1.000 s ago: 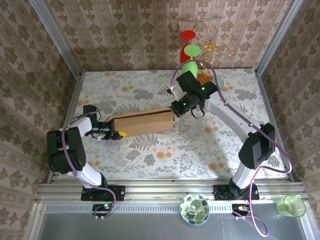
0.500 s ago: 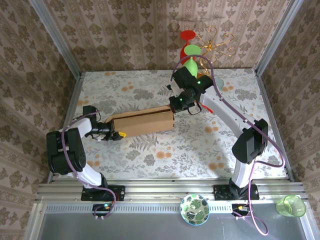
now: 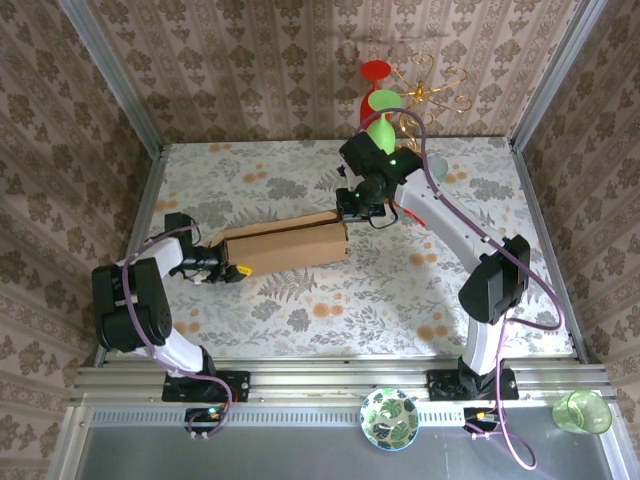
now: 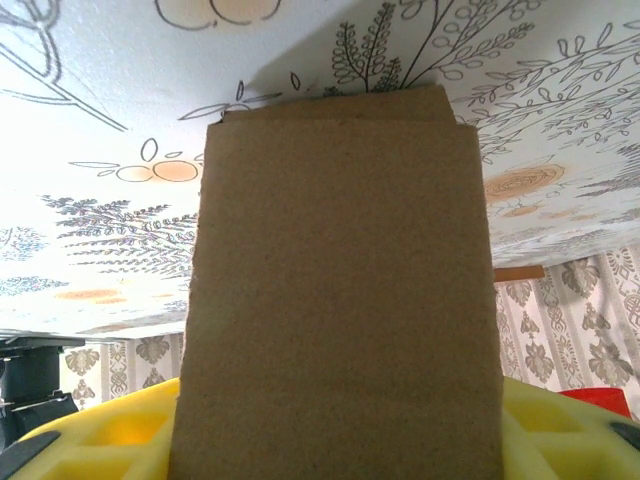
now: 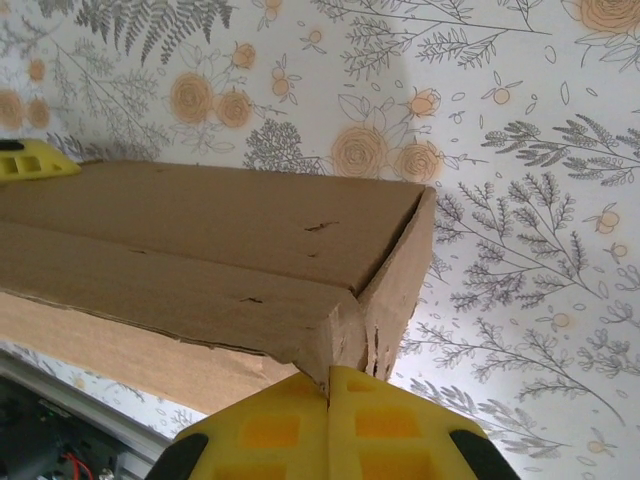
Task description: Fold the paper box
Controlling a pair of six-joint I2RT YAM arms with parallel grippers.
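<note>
The paper box (image 3: 285, 245), a long brown cardboard mailer folded into a flat oblong, lies across the middle of the table. My left gripper (image 3: 225, 268) is shut on its left end; cardboard (image 4: 340, 280) fills the space between the yellow fingers (image 4: 90, 445). My right gripper (image 3: 352, 207) is at the box's far right corner. In the right wrist view its yellow fingers (image 5: 270, 425) are pressed together, shut, with their tips (image 5: 330, 372) against the creased, slightly torn corner of the box (image 5: 200, 220).
Red and green plastic glasses (image 3: 382, 105) and a gold wire stand (image 3: 432, 90) are at the back wall. A leaf-patterned plate (image 3: 390, 418) and a green cup (image 3: 582, 411) sit on the near shelf. Metal frame posts edge the floral table (image 3: 400, 290).
The right arm has swung, carrying its gripper a little back and left along the box's right end. The left gripper and the box's left end have stayed put.
</note>
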